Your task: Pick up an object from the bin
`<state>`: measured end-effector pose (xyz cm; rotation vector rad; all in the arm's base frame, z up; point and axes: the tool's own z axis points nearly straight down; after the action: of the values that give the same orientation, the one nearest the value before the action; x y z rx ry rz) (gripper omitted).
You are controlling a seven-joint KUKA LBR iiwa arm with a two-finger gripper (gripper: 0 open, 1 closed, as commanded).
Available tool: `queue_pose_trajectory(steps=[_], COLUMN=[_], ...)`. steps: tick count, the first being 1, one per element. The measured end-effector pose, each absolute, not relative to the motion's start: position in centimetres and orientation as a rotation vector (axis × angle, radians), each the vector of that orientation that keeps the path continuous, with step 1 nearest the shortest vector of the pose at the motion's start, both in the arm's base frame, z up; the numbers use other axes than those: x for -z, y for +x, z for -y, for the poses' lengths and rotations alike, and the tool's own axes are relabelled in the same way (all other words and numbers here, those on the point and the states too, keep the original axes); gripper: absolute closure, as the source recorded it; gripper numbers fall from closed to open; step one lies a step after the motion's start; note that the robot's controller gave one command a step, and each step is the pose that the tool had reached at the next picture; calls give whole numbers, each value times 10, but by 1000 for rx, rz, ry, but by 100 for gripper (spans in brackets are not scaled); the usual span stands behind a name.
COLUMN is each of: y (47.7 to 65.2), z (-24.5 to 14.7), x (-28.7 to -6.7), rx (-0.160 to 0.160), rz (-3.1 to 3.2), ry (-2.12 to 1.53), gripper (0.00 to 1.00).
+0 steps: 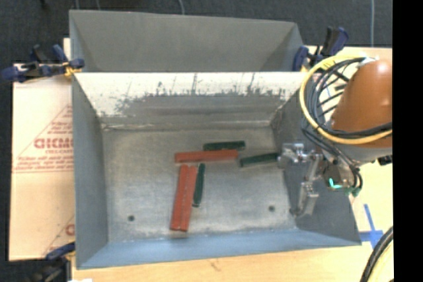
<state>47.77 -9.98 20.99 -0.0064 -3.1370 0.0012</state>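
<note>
At the three o'clock side of the bin (125,162), the gripper (299,176) hangs with its fingers spread and nothing between them. Nearest, toward ten o'clock from it, lies a thin green stick (259,159), with a red bar (206,156) beyond. The stick looks light, stiff and smooth, so pinch across its narrow middle.

Grey metal bin (89,162): pale speckled floor, far wall streaked with dark scratches. Contents: two long rust-red flat bars (185,198) (206,156) and three thin dark green sticks (223,146) (259,158) (197,185). Arm fittings: glossy orange-brown domed cover (367,99), yellow cable loop (305,102), black cables (330,86).
</note>
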Motion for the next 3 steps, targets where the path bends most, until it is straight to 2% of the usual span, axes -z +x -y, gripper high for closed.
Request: queue_pose_trajectory(steps=[1, 2, 3], y=[479, 521, 543], z=[99, 111, 114], x=[-214, -147, -132], rx=[-3, -1, 0], rz=[3145, 3151, 3137], ry=[0, -88, 28], gripper=[0, 0, 0])
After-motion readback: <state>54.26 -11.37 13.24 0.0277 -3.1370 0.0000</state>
